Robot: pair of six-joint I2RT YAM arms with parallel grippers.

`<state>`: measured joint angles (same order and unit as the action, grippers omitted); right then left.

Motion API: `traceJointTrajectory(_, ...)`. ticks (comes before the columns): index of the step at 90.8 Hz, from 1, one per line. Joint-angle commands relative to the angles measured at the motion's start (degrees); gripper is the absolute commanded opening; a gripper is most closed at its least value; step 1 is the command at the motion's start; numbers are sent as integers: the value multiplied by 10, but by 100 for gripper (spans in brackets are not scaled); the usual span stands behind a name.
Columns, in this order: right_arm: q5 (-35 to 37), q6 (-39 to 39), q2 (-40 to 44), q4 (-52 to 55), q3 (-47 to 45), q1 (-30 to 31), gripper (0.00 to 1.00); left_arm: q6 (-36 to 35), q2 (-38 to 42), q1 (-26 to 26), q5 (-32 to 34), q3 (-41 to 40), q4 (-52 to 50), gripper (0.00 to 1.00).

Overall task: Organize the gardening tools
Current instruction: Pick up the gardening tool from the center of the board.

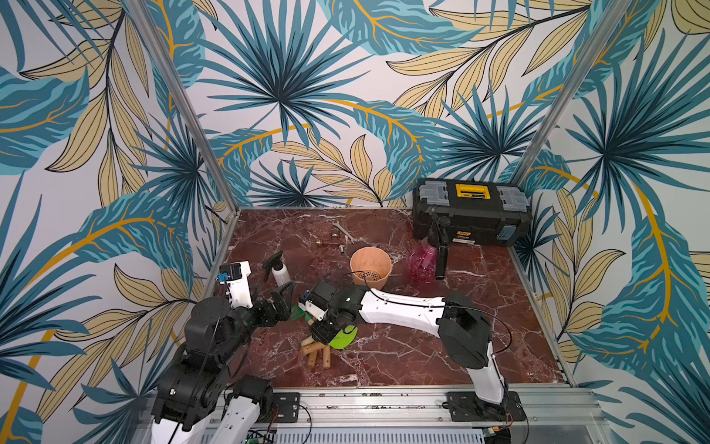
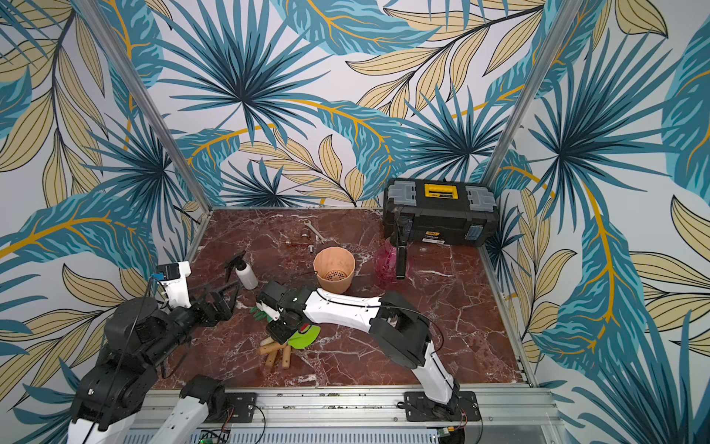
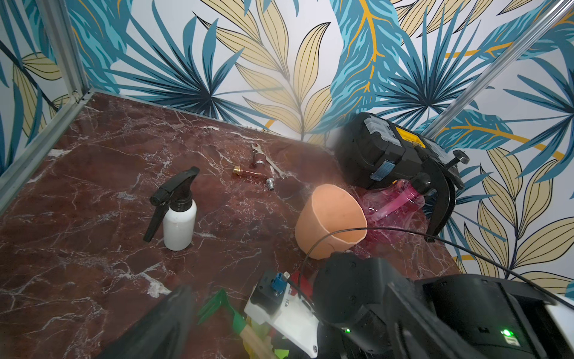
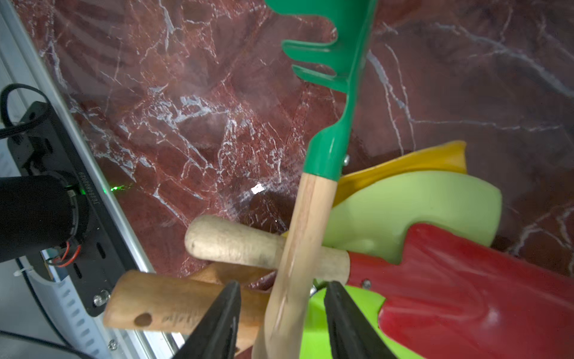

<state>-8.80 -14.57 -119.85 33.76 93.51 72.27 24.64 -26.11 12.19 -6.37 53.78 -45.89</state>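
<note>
Free: bare desk (image 1: 422,365) right of tool pile (image 1: 313,348) | Blocked: pot (image 1: 370,269), white sprayer (image 1: 280,271), pink sprayer (image 1: 420,261) behind | Right arm (image 1: 403,311) lies across middle | Toolbox (image 1: 472,215) fills far corner

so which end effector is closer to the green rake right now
Right. The right end effector straddles the green rake at its wooden handle, open; the left end effector hangs open high above the table, away from the rake's tines.

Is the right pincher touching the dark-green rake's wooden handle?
Apart. In the right wrist view the right gripper has its black fingers either side of the dark-green rake's tan wooden handle, with a gap showing on each side.
</note>
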Motion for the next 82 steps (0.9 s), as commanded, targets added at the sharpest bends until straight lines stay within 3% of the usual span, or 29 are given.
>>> traceJointTrajectory(1, 9, -1, -11, 9, 13, 1, 46, -11, 7, 1, 8, 20, -4, 100)
traceJointTrajectory(44, 47, 2, 16, -4, -6, 1, 21, -12, 5, 1, 9, 14, 11, 100)
traceJointTrajectory(64, 95, -5, 87, -64, -66, -2, 10, -6, -5, 1, -3, 10, 32, 100)
traceJointTrajectory(82, 136, -34, 172, -146, -150, -20, 7, 3, -25, 1, -22, 4, 58, 100)
